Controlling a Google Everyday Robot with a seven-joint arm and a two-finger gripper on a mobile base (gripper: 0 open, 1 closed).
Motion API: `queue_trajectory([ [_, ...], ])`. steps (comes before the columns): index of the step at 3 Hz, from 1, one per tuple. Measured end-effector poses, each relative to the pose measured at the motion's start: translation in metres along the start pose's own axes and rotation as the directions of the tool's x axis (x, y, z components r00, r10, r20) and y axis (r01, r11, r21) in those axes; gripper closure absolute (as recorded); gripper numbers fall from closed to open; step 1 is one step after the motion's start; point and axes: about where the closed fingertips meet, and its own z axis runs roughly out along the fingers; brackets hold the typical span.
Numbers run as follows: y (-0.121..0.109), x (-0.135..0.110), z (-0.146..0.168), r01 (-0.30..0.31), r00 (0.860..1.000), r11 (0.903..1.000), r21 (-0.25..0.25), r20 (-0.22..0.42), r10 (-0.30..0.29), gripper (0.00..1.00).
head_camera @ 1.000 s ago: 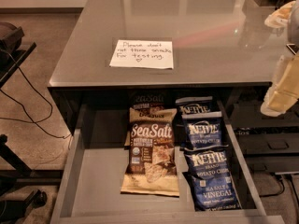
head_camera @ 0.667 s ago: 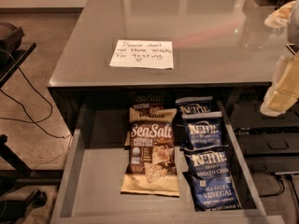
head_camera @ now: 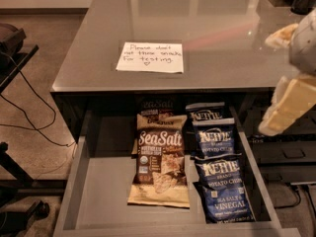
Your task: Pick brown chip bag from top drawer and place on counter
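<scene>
Gripper (head_camera: 287,108) apparently at right edge; brown chip bag (head_camera: 160,168) well apart, lower-left

The top drawer (head_camera: 106,181) stands pulled out, and its left half is bare grey floor, open from above. The brown chip bag (head_camera: 160,164) lies flat down the middle. A column of overlapping blue Kettle bags (head_camera: 219,181) crowds its right edge, leaving little gap there. Behind it a second SeaSalt bag (head_camera: 155,105) sits tucked under the front lip of the counter (head_camera: 222,48), which overhangs the drawer's back. On the counter only a handwritten paper note (head_camera: 150,57) lies near the front edge, with open surface around it. The gripper (head_camera: 289,107) hangs at the right, outside the drawer's right wall.
</scene>
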Motion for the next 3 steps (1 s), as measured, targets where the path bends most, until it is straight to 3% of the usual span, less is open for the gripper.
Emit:
queue_trajectory([
  [2,0.049,-0.032,0.095,-0.02,0.979,0.9909,-0.133,0.198,0.047,0.0],
  [3,0.068,-0.052,0.143,-0.013,0.966,0.985,-0.172,0.251,0.056,0.0],
])
